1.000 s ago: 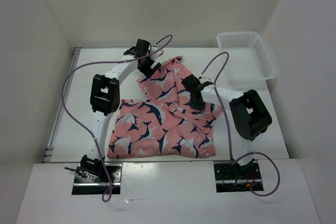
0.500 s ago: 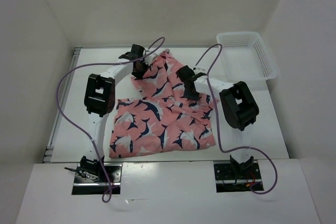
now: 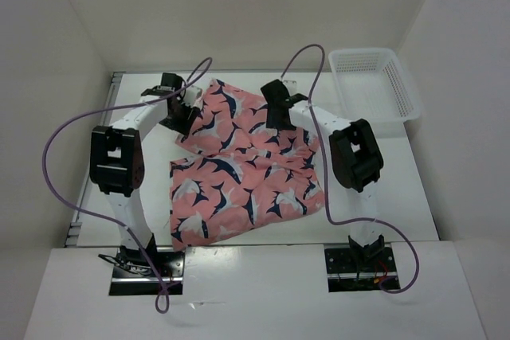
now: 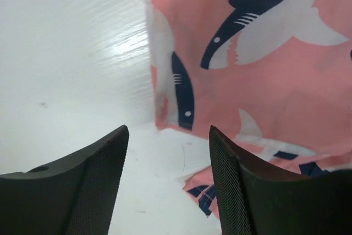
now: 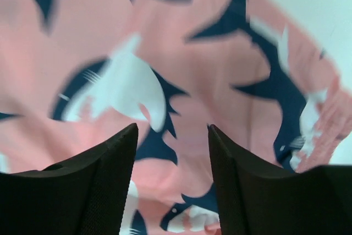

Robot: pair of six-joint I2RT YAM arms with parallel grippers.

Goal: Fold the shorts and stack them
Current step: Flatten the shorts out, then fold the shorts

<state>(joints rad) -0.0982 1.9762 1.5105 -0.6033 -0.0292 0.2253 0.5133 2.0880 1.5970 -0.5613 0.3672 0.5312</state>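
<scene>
At the table's (image 3: 398, 197) far side, the left gripper (image 4: 168, 130) stood with jaws apart and empty, just beside the left edge of the shorts (image 3: 247, 165). The right gripper (image 5: 172, 127), jaws also apart, hovered over the fabric. The shorts lay spread mid-table.

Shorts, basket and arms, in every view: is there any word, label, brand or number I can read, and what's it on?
No readable text in any view.
shorts: only a navy-and-white shark print, no words or tag showing.
basket: plain white mesh, no label.
arm bases: dark plates, too small to show any marking.
</scene>
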